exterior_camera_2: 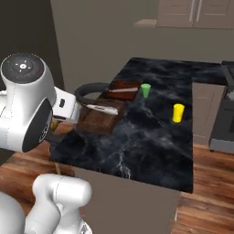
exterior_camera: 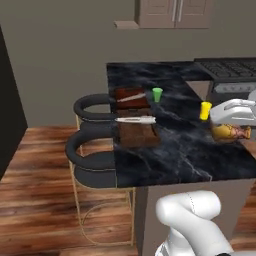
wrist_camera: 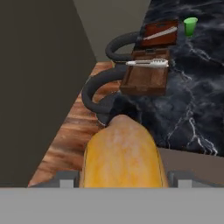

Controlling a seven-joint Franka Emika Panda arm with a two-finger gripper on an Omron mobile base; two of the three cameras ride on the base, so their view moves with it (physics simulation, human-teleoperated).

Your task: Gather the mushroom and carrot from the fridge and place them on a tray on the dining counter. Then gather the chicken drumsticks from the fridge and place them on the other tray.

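Note:
My gripper point(wrist_camera: 122, 179) is shut on one golden-brown chicken drumstick point(wrist_camera: 121, 153), which bulges between the two finger tips in the hand view. In the left base view the gripper point(exterior_camera: 231, 130) and the drumstick point(exterior_camera: 226, 134) hang raised by the near right part of the dining counter point(exterior_camera: 180, 150). A sliver of the drumstick point(exterior_camera_2: 55, 124) shows behind my arm in the right base view. Two brown trays point(exterior_camera: 131, 95) point(exterior_camera: 137, 134) lie on the counter's left side, each with a pale long utensil on it. The mushroom and carrot are out of view.
A green cup point(exterior_camera: 157, 94) and a yellow cup point(exterior_camera: 205, 110) stand on the marble top. Two black round stools point(exterior_camera: 92, 157) point(exterior_camera: 92, 106) sit along the counter's left side. A stove point(exterior_camera: 230, 70) lies beyond. A tall black slab point(exterior_camera: 7, 110) at the left edge may be the fridge.

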